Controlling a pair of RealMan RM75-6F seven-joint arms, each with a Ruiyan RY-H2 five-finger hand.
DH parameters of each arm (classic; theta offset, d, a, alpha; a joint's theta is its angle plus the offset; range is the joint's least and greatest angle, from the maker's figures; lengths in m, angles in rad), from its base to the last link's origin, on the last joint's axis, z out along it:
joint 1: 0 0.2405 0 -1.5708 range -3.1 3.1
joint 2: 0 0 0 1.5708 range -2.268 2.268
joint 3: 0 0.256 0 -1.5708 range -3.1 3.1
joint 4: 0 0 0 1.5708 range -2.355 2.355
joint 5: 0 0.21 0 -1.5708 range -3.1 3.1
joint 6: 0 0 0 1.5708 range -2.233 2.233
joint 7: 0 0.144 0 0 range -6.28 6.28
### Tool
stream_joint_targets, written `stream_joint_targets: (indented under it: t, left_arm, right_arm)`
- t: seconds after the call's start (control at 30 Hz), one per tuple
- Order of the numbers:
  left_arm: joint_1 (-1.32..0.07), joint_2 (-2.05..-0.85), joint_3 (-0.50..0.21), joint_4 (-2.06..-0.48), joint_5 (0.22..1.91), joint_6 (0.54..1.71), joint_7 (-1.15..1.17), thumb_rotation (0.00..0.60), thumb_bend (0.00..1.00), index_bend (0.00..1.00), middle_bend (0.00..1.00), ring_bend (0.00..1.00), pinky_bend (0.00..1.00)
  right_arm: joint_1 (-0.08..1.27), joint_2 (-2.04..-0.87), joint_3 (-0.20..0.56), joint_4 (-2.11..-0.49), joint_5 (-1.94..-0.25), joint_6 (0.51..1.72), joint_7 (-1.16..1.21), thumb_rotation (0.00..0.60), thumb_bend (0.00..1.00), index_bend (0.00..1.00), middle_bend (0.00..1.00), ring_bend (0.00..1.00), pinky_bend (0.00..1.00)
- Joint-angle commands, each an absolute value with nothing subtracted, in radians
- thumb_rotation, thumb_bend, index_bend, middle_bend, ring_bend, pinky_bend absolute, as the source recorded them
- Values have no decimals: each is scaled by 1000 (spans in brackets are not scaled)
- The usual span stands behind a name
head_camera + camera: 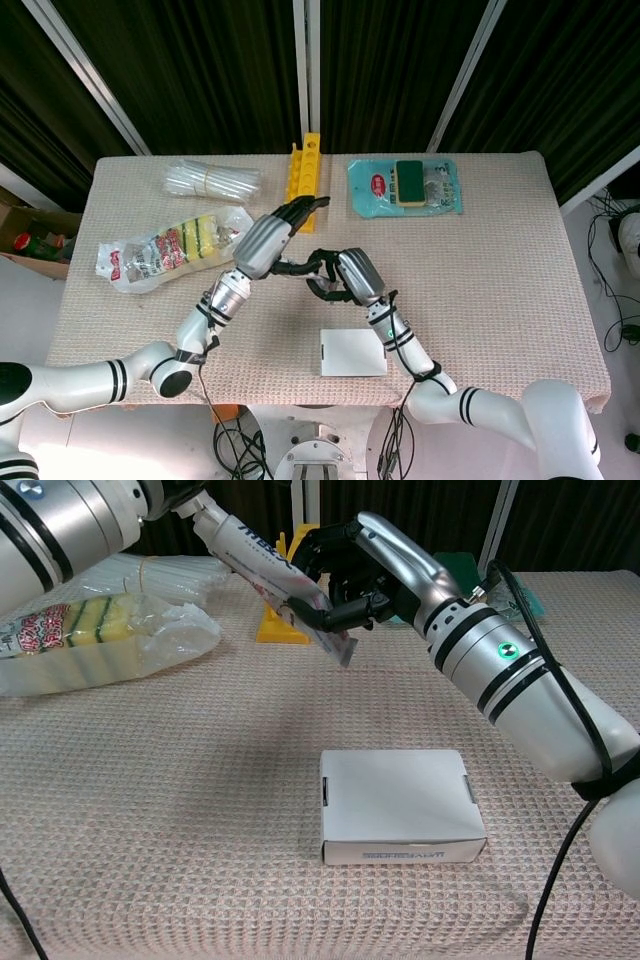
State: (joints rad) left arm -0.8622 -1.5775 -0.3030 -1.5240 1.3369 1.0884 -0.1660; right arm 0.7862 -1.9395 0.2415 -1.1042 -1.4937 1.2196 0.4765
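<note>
You had the tube [262, 568] up above the table [200, 810], your right hand [345, 580] pinching its flat crimped tail, your left hand [268, 238] wrapped round the cap end. It looked light, soft and squashy, best gripped at the stiffer crimp or shoulder. White, with dark lettering, it slanted between your hands.

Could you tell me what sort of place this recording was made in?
Probably a robot test station, not a home: a cloth-covered table stands before dark curtains, cables trail on the floor, and packaged goods such as a sponge pack and a white box are laid out in front of the arms.
</note>
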Motion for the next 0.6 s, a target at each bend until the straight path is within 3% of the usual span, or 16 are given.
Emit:
stream_joint_targets:
  t: [0.03, 0.6]
  left_arm:
    - [-862, -1578, -303, -1520, 1333, 1086, -168, 0, 0, 71, 142, 79, 199]
    - [-857, -1588, -300, -1505, 1335, 1088, -180, 0, 0, 71, 142, 79, 199]
  right_arm:
    - [786, -1939, 242, -1107, -1495, 1221, 477, 600, 613, 1000, 838, 725, 867]
    - [790, -1953, 251, -1118, -1490, 1224, 481, 600, 599, 1000, 840, 725, 867]
